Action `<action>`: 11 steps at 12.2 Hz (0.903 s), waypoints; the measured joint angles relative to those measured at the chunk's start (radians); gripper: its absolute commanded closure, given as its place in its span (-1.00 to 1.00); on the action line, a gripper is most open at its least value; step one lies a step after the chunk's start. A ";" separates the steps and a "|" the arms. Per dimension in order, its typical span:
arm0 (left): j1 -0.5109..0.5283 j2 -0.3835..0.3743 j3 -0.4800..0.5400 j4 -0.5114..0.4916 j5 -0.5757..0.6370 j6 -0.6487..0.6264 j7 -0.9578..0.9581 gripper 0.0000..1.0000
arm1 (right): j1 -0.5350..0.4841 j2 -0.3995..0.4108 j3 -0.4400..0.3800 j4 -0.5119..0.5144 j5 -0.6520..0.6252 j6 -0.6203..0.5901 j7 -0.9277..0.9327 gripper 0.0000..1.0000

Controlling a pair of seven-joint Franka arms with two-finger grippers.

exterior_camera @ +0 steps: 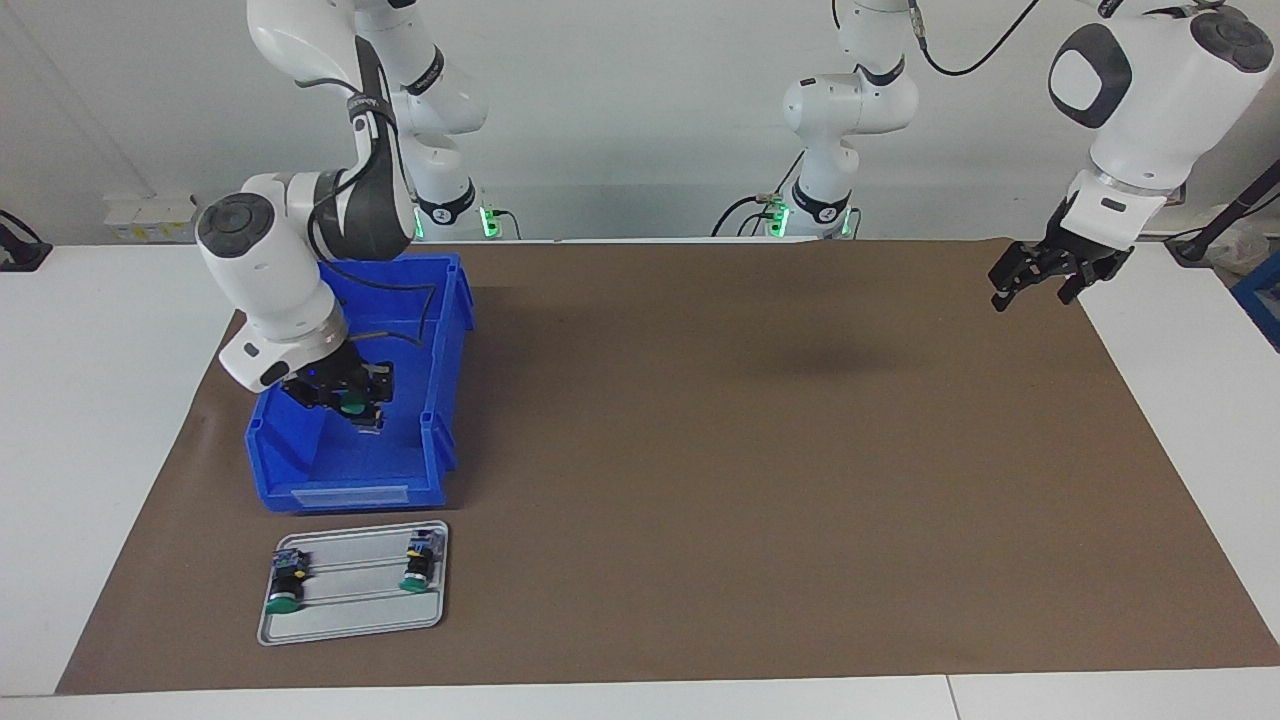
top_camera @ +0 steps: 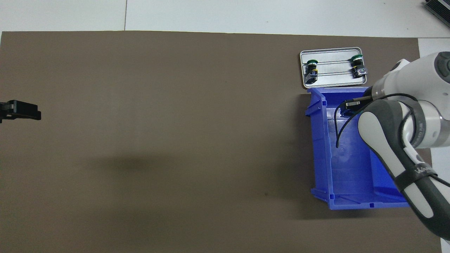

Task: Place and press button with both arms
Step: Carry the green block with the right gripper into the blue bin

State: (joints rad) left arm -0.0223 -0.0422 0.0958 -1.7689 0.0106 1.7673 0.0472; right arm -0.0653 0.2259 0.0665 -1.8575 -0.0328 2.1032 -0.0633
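**Three green buttons in view, one gripped over the blue bin**

Two arms are working at the bench [exterior_camera: 120, 400], which is carrying a brown mat [exterior_camera: 750, 480]. The right arm [exterior_camera: 270, 270] is reaching down into the blue bin [exterior_camera: 440, 400] at its own end of the bench. Its end effector, the right end effector [exterior_camera: 345, 397], is sitting low inside the bin with its fingers clamped on the button [exterior_camera: 352, 405]; the green cap is showing between the fingers and the pale terminal block is sticking out below them. In the overhead view this end effector [top_camera: 351, 107] is mostly being covered by the arm's own wrist, over the part of the bin farthest from the robots.

Just beside the bin, farther from the robots, a grey metal tray [exterior_camera: 350, 625] is lying flat on the mat. Two more buttons are lying on their sides in it: one [exterior_camera: 285, 585] toward the right arm's edge of the bench, the other [exterior_camera: 420, 567] toward the middle of the bench. They are well apart from each other, with their green caps pointing away from the robots.

The left arm [exterior_camera: 1140, 100] is waiting. Its end effector, the left end effector [exterior_camera: 1040, 283], is hanging in the air over the edge of the mat at the left arm's end of the bench, fingers spread wide and holding nothing. In the overhead view only its black tip [top_camera: 21, 110] is showing.
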 measured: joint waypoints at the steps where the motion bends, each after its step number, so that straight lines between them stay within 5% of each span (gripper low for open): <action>1: 0.000 0.000 0.000 0.000 0.000 0.000 0.000 -1.00 | 0.000 0.023 0.000 0.003 0.000 0.025 -0.004 1.00; 9: 0.000 0.000 0.000 0.000 0.000 0.000 0.000 -1.00 | -0.022 0.109 -0.001 0.018 0.000 0.089 -0.069 1.00; 10: 0.000 0.000 0.000 -0.001 0.000 0.000 0.000 -1.00 | -0.027 0.120 -0.001 0.018 0.000 0.103 -0.083 0.84; 11: 0.000 0.000 0.000 -0.001 0.000 0.000 0.000 -1.00 | -0.032 0.130 -0.001 0.018 0.000 0.111 -0.089 -0.29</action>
State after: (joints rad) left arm -0.0223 -0.0423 0.0958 -1.7694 0.0106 1.7673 0.0472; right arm -0.0976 0.3559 0.0652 -1.8395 -0.0328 2.2143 -0.1521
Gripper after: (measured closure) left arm 0.000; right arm 0.648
